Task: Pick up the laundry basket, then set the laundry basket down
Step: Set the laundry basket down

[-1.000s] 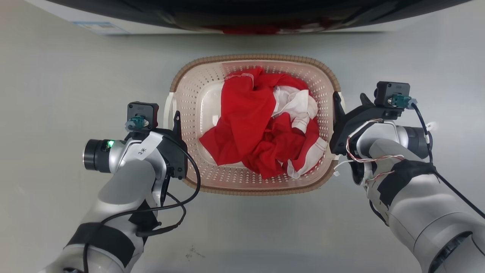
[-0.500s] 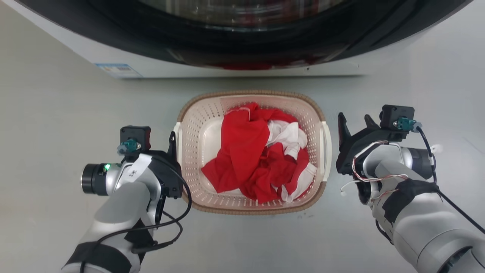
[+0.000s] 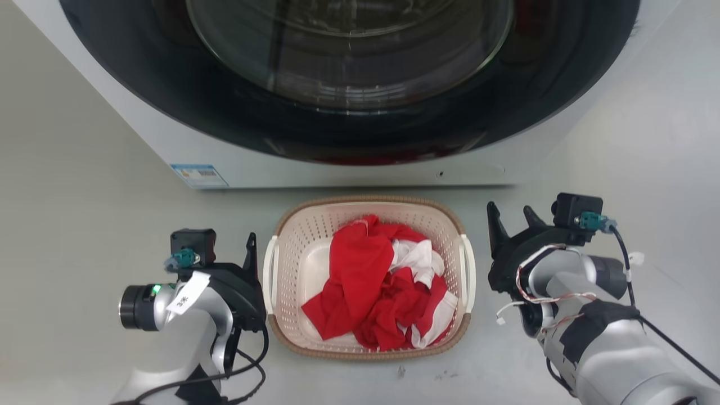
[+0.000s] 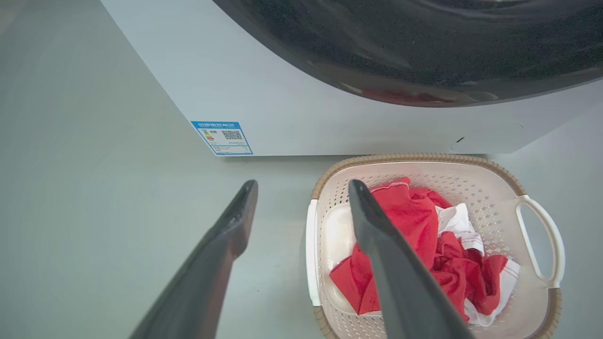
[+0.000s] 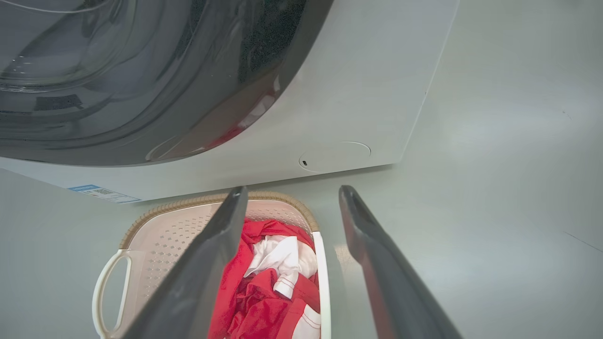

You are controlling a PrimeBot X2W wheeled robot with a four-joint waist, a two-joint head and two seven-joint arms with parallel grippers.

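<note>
The laundry basket (image 3: 315, 236) stands on the floor in front of the washer, cream-white and perforated with a brown rim, holding red and white clothes (image 3: 365, 275). My left gripper (image 3: 248, 250) hovers just left of the basket's left handle (image 3: 269, 275), apart from it. My right gripper (image 3: 511, 222) is to the right of the right handle (image 3: 468, 275), also apart. In the left wrist view the left gripper (image 4: 301, 188) is open and empty, beside the basket (image 4: 414, 157). In the right wrist view the right gripper (image 5: 293, 193) is open and empty, beside the basket (image 5: 188, 203).
The washer (image 3: 337, 169), white with a large dark round door, stands right behind the basket. A blue label (image 3: 199, 175) is on its lower left front. Grey floor (image 3: 84, 225) spreads to the left, right and front of the basket.
The head camera has pulled back and up, so the washer has come into view and the basket looks smaller. Both grippers have drawn away from the basket's handles.
</note>
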